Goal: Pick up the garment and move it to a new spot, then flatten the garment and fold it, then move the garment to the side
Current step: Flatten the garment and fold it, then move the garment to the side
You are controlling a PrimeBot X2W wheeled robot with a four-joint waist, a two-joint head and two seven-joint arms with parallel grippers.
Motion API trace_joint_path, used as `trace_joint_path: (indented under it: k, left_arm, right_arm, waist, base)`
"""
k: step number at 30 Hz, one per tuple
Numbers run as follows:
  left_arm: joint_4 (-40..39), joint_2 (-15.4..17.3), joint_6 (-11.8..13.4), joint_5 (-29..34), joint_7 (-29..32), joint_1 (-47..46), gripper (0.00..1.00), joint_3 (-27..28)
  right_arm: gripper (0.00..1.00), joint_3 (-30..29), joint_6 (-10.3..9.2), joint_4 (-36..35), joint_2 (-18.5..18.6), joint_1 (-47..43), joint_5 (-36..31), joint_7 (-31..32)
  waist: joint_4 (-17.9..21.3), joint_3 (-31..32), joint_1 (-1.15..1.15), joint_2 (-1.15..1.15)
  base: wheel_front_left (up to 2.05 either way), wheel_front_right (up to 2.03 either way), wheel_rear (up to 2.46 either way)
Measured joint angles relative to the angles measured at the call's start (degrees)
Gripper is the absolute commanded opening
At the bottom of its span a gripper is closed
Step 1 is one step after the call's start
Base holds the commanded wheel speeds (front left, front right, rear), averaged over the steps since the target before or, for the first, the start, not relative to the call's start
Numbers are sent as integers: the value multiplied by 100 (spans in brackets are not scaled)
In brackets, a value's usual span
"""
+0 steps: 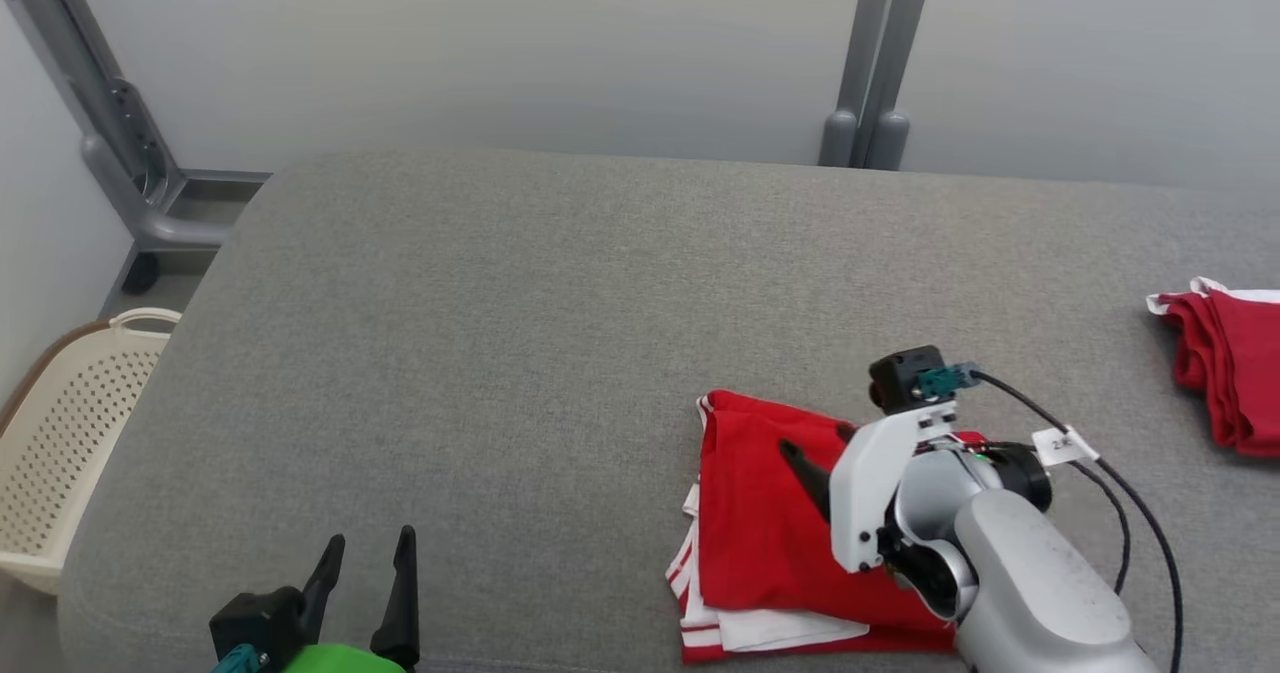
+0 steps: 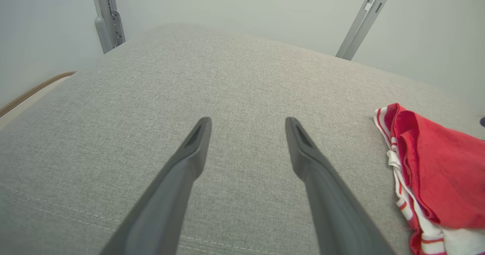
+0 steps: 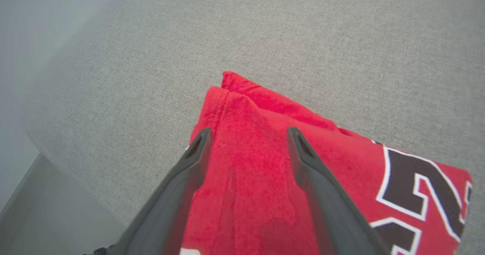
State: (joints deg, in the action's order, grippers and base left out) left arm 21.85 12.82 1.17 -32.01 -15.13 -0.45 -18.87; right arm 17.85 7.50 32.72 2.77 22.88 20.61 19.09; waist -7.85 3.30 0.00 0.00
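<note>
Currently the right tool [image 1: 815, 450] is spread wide with nothing gripped. Its fingers [image 3: 197, 160] sit over the red garment [image 3: 257, 164], tips just short of a folded corner. Can't tell if they touch the cloth.

The red garment [image 1: 760, 533] is folded, with white striped trim showing at its left and front edges. It lies on the grey fabric surface [image 1: 560, 283], near the front edge and right of centre. A black numeral [image 3: 416, 183] with white outline shows on the top layer, right of the fingers in the right wrist view.

The left tool [image 1: 370, 543] is also wide open and empty. It is at the front edge, left of centre, well apart from the garment. In its wrist view the left tool [image 2: 248, 124] points over bare surface [image 2: 227, 77], with the red garment [image 2: 435, 179] at the right.

A second red-and-white cloth pile [image 1: 1225, 363] lies at the right edge. A cream perforated basket [image 1: 70, 433] stands off the left edge, below surface level. Grey metal posts [image 1: 875, 63] stand behind the back edge.
</note>
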Motion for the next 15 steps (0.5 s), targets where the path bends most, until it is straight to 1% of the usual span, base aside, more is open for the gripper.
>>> trace_joint_path:
  k: [5,9,12,15]
  left_arm:
    - [-69,25,15,15,0,13,100,47]
    - [-116,24,37,44,0,11,100,74]
    - [-175,22,62,85,0,9,100,85]
    - [-252,26,70,118,0,2,100,113]
  right_arm:
    - [100,-1121,-1,-504,4,-452,-408,776]
    - [100,-1933,-1,-1088,11,-901,-656,1322]
    - [100,-2374,-1,-1474,12,-1157,-728,1570]
    - [100,-2632,-1,-1714,12,-1355,-716,1751]
  waist:
    - [239,29,0,0]
    - [388,31,0,0]
    - [458,5,0,0]
    - [492,-45,0,0]
  base:
    - [0,0,0]
    - [0,0,0]
    - [0,0,0]
    - [0,0,0]
